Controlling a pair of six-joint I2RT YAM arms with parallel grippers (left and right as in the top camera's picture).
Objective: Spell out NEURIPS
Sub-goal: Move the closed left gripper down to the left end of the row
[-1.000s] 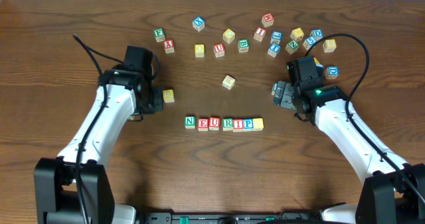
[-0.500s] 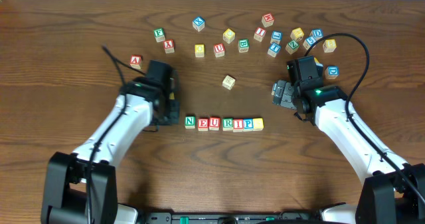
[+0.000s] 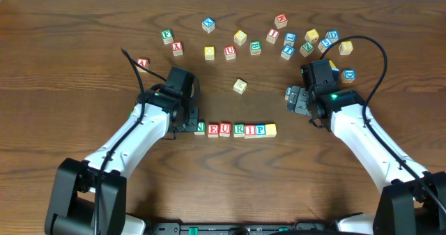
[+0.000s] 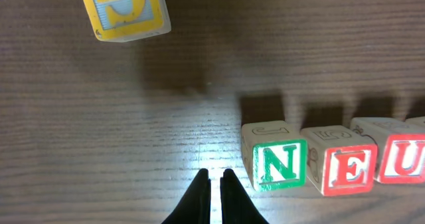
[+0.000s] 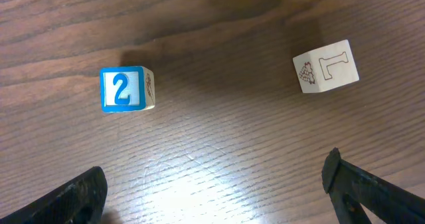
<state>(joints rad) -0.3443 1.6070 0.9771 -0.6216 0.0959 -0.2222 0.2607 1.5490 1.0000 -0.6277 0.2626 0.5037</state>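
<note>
change: left gripper (image 4: 211,181) has swung in beside N block (image 4: 279,164), tips pinched together, empty | right gripper (image 5: 212,184) parked, spread wide, empty | block row (image 3: 235,129) seven long, last letter unreadable | judged: final straightening nudge

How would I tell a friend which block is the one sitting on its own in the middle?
Find the row of letter blocks spelling NEURIP at the centre of the table, then the loose scatter of blocks along the far edge. In the bare gap between them sits one plain wooden block, turned askew and touching nothing, unlike its crowded neighbours.
</note>
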